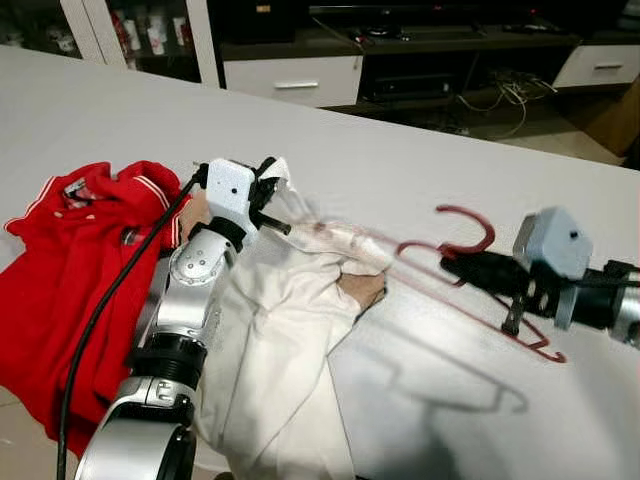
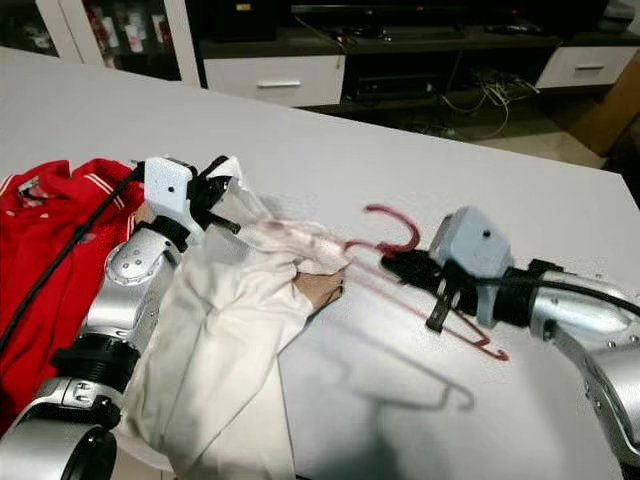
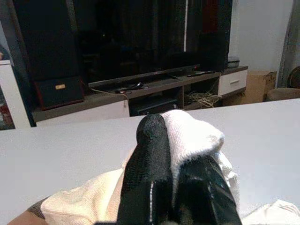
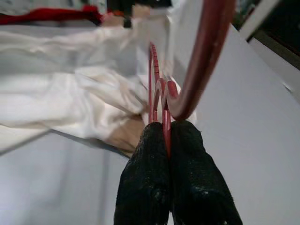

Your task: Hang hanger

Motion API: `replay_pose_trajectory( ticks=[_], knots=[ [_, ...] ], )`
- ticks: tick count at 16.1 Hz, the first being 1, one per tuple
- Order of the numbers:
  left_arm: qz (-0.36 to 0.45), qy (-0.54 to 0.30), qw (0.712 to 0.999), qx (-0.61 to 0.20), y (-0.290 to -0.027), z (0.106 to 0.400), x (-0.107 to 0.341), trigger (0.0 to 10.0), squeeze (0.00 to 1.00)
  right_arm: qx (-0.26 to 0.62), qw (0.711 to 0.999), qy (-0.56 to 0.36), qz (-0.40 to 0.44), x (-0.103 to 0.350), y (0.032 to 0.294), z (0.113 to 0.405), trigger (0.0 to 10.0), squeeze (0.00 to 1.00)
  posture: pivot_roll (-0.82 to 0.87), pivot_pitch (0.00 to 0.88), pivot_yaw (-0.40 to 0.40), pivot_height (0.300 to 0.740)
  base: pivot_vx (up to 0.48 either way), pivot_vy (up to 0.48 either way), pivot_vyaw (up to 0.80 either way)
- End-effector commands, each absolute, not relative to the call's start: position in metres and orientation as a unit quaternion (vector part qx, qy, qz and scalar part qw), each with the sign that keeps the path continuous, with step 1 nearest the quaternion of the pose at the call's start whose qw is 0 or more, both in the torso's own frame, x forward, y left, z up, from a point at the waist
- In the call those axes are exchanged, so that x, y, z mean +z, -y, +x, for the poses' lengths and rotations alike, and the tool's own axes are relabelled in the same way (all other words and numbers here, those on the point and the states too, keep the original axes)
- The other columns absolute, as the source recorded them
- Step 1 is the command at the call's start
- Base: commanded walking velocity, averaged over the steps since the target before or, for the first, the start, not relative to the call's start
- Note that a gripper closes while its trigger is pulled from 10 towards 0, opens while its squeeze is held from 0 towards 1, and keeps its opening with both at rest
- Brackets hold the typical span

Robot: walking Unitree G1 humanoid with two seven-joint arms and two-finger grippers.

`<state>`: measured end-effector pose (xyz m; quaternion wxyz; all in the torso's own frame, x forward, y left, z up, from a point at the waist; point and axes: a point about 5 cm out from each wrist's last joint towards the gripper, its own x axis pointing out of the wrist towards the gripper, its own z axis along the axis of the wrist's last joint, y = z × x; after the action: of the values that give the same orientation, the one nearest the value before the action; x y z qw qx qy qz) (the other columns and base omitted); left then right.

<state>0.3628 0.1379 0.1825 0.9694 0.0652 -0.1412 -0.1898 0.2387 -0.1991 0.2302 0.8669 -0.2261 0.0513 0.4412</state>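
A red garment [image 1: 70, 260] with white-striped trim lies bunched at the left edge of the white table [image 1: 400, 180], partly hanging over that edge. Beyond the table's far edge stands a low dark media unit [image 1: 440, 60] with white drawers [image 1: 290, 80]; a tangle of cables [image 1: 500, 95] lies in its open lower part. A brown cardboard box [image 1: 615, 115] sits past the far right corner.
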Motion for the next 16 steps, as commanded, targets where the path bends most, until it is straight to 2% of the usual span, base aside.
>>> replay_pose_trajectory(
  ticks=[1, 3, 5, 12, 16],
  knots=[
    [0.072, 0.144, 0.967, -0.198, -0.133, 0.364, 0.185, 0.0, 0.00, 0.444, 0.865, -0.038, -0.230, 0.238, 0.201, 0.236, 10.0, 0.00, 0.02, 0.090, -0.020, 0.740, 0.000, 0.000, 0.00],
    [0.073, 0.144, 0.967, -0.199, -0.133, 0.365, 0.185, 0.0, 0.00, 0.469, 0.854, -0.027, -0.223, 0.241, 0.196, 0.230, 10.0, 0.00, 0.02, 0.088, -0.017, 0.740, 0.000, 0.000, 0.00],
    [0.072, 0.145, 0.966, -0.200, -0.132, 0.365, 0.186, 0.0, 0.00, 0.463, 0.855, -0.033, -0.231, 0.237, 0.191, 0.235, 10.0, 0.00, 0.02, 0.088, -0.021, 0.740, 0.000, 0.000, 0.00],
    [0.071, 0.149, 0.966, -0.198, -0.132, 0.364, 0.187, 0.0, 0.00, 0.389, 0.892, -0.047, -0.224, 0.230, 0.189, 0.262, 10.0, 0.00, 0.04, 0.088, -0.030, 0.740, 0.000, 0.000, 0.00],
    [0.071, 0.150, 0.966, -0.197, -0.132, 0.364, 0.188, 0.0, 0.00, 0.386, 0.896, -0.039, -0.218, 0.230, 0.181, 0.267, 10.0, 0.00, 0.03, 0.089, -0.028, 0.740, 0.000, 0.000, 0.00]
  ],
)
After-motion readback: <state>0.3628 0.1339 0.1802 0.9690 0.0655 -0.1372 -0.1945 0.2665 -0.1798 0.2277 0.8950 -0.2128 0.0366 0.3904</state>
